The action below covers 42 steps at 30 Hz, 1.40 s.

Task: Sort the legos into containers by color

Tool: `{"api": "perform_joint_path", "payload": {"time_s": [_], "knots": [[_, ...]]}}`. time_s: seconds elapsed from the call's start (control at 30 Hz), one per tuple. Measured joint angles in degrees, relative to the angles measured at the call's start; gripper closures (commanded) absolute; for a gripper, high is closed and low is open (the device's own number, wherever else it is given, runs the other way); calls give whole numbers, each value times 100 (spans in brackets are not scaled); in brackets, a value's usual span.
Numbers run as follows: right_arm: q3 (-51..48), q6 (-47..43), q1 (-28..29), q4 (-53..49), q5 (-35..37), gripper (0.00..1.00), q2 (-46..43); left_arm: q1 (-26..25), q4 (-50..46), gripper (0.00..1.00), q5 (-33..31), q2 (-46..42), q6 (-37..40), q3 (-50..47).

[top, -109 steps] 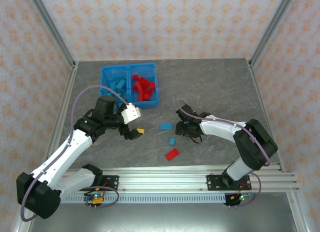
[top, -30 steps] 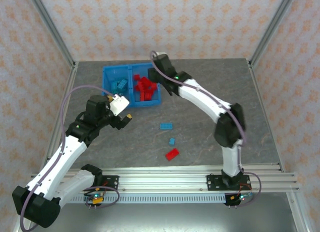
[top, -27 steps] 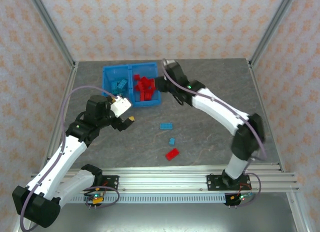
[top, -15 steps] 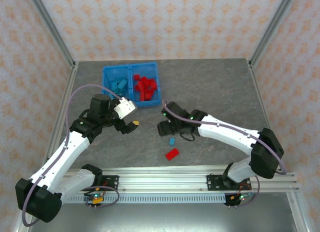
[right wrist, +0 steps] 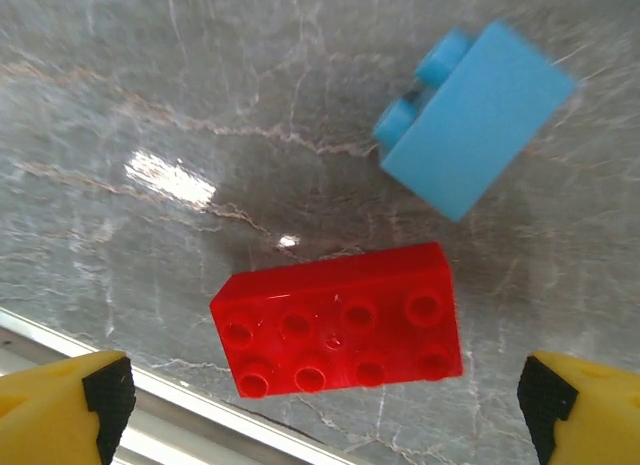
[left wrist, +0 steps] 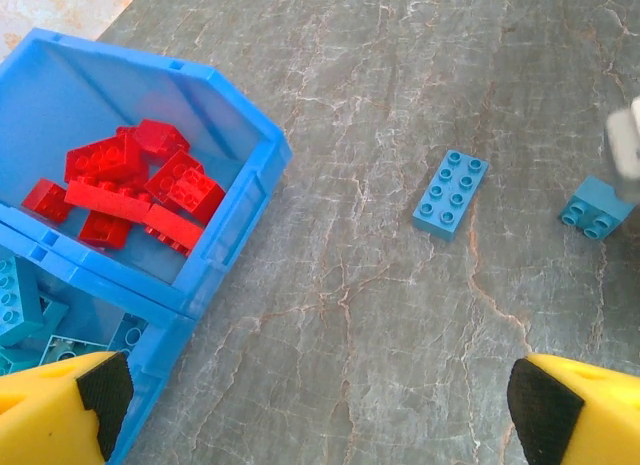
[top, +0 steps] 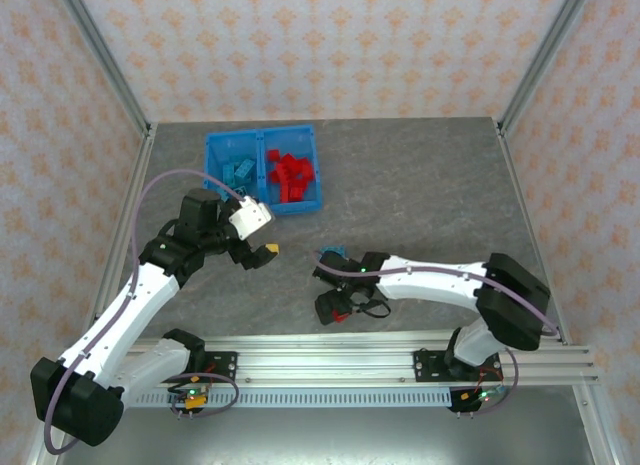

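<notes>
since the right gripper (right wrist: 320, 413) had swung back from the bin (top: 208, 157) and spread its jaws wide, empty, above the red brick (right wrist: 340, 320) near the front rail (top: 330, 365), another pick was judged due. the left gripper (left wrist: 320, 410) hung wide open, empty, beside the bin. loose bricks counted: one red, two blue, namely the long blue brick (left wrist: 450, 190) and the small blue brick (right wrist: 475, 120).

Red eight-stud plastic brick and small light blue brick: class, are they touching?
Apart. Right wrist view shows grey table between the red brick and the light blue brick.
</notes>
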Motion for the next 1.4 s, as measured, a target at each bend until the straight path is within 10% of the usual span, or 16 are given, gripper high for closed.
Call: {"api": "perform_joint_path", "payload": {"time_s": [0.5, 0.87, 1.4], "knots": [[146, -339, 105, -90, 299, 57, 450, -385, -127, 0, -72, -13, 118, 0], [330, -343, 22, -120, 542, 64, 417, -455, -227, 0, -219, -70, 205, 0], [1733, -605, -1751, 1593, 1064, 68, 181, -459, -238, 0, -181, -243, 310, 0]]}}
